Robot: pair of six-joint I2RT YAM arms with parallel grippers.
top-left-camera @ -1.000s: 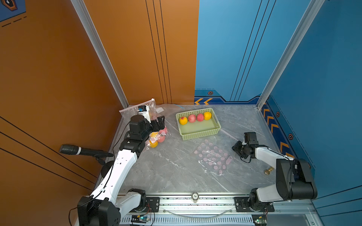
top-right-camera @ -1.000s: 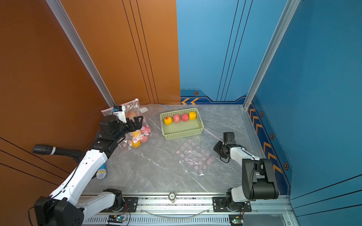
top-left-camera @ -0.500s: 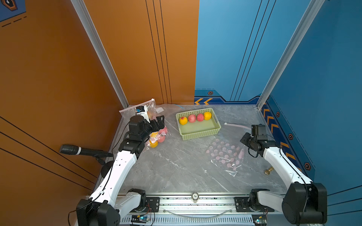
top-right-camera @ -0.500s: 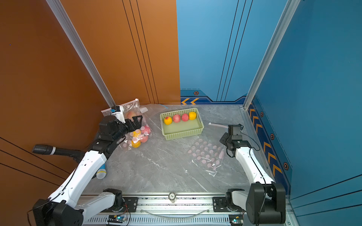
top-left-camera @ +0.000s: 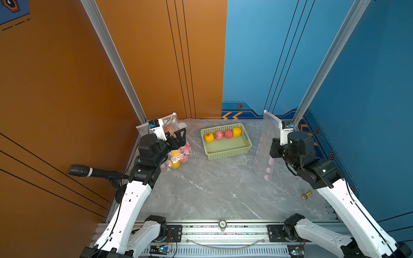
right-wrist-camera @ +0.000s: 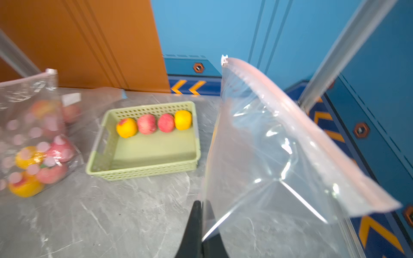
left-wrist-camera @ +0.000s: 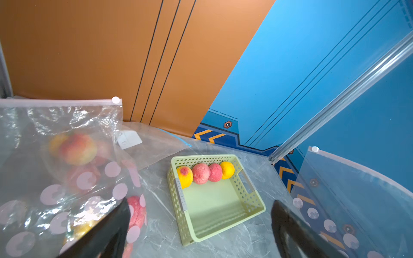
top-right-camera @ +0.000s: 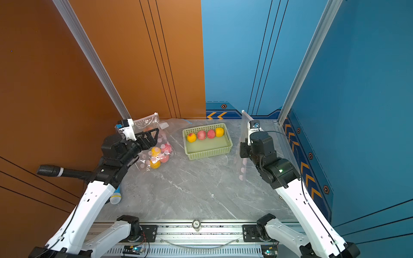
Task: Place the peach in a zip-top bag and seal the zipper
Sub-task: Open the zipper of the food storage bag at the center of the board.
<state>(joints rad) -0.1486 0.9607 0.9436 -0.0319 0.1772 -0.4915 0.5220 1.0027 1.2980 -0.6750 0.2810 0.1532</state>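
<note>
The bag (right-wrist-camera: 279,145) is clear plastic with pale pink dots and a whitish zipper strip along its top edge, with a white slider (right-wrist-camera: 224,59) at the far end. It hangs in the air over the right side of the table (top-left-camera: 212,189), just beside the basket (top-left-camera: 225,154). The right gripper (right-wrist-camera: 202,204) pinches its near edge, jaws closed on the film. Four peaches (top-left-camera: 219,135) lie in a row against the basket's far wall: a yellow one with a red blush, two pink-red ones, then a plain yellow-orange one. There is one basket, green and perforated. The left gripper (top-left-camera: 181,136) is spread wide and holds nothing, above the filled bags (top-left-camera: 178,156) in the left rear corner; how many of those there are I cannot tell
</note>
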